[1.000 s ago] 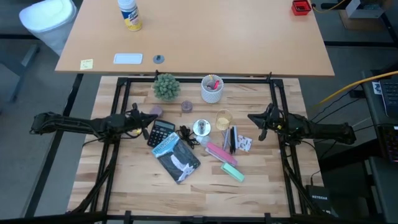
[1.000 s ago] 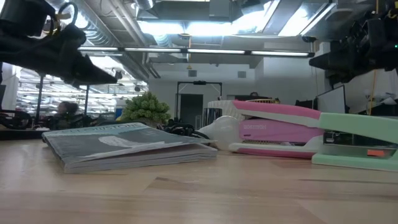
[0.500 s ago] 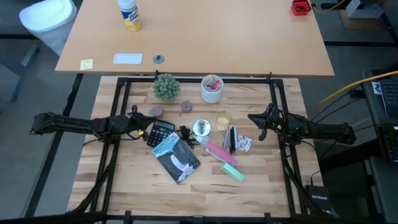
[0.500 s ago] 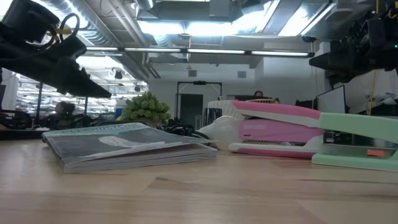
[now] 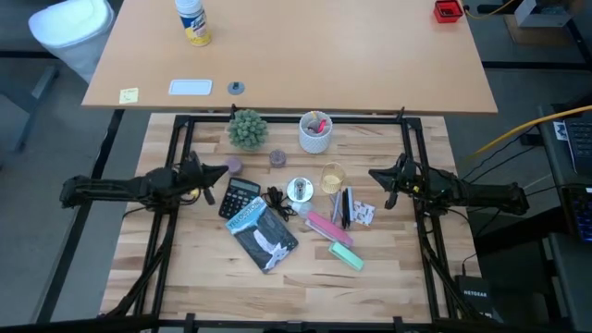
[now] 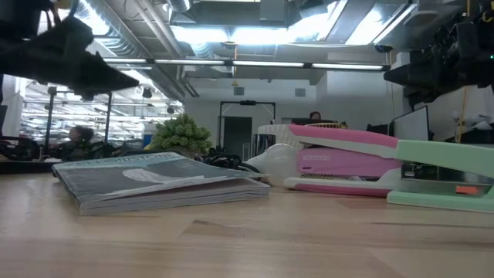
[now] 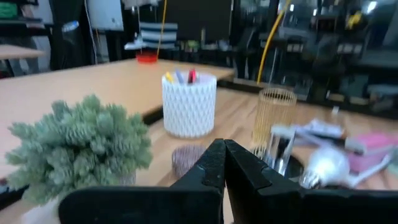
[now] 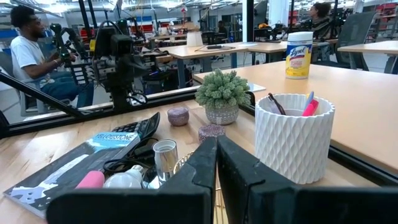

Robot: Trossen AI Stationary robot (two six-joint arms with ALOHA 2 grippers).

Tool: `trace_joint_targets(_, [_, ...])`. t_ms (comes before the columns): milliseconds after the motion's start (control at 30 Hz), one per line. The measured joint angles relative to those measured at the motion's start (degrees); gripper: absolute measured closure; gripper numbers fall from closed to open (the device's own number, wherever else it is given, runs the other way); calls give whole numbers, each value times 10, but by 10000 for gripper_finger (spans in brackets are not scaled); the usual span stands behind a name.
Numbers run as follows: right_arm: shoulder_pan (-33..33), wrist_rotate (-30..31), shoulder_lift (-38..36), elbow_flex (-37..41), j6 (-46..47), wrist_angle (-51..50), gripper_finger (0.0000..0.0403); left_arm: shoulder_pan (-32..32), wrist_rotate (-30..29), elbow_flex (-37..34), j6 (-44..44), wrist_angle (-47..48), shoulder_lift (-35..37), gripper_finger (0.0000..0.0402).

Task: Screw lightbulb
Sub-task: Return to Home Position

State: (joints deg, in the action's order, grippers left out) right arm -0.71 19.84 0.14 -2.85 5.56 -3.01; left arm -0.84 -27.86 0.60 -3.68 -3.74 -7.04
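The silvery-white lightbulb [image 5: 299, 190] lies on the table's middle, with the black socket and cord [image 5: 277, 199] just to its left. It also shows in the low view [image 6: 274, 161], the left wrist view [image 7: 326, 167] and the right wrist view [image 8: 124, 180]. My left gripper [image 5: 222, 170] hovers shut above the table, left of the calculator and well left of the bulb; its fingertips meet in the left wrist view [image 7: 222, 155]. My right gripper [image 5: 373, 174] hovers shut to the right of the bulb, its fingertips together in the right wrist view [image 8: 216, 149].
A black calculator [image 5: 242, 196] and a grey book [image 5: 262, 233] lie left of the bulb. An amber glass [image 5: 332, 176], a pink stapler [image 5: 324, 227] and a green stapler [image 5: 347, 256] lie to its right. A potted plant [image 5: 247, 128] and a white cup [image 5: 315, 132] stand at the far edge.
My left gripper has drawn back a little toward the table's left edge, dipping and then rising again, its fingers staying shut. The right arm and the things on the table have kept still.
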Motion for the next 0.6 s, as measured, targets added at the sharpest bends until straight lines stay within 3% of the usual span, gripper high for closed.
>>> trace_joint_targets(200, [0,0,0,0,0,0,384,0,0,0,0,0,68,400])
trace_joint_targets(600, [0,0,0,0,0,0,384,0,0,0,0,0,68,400])
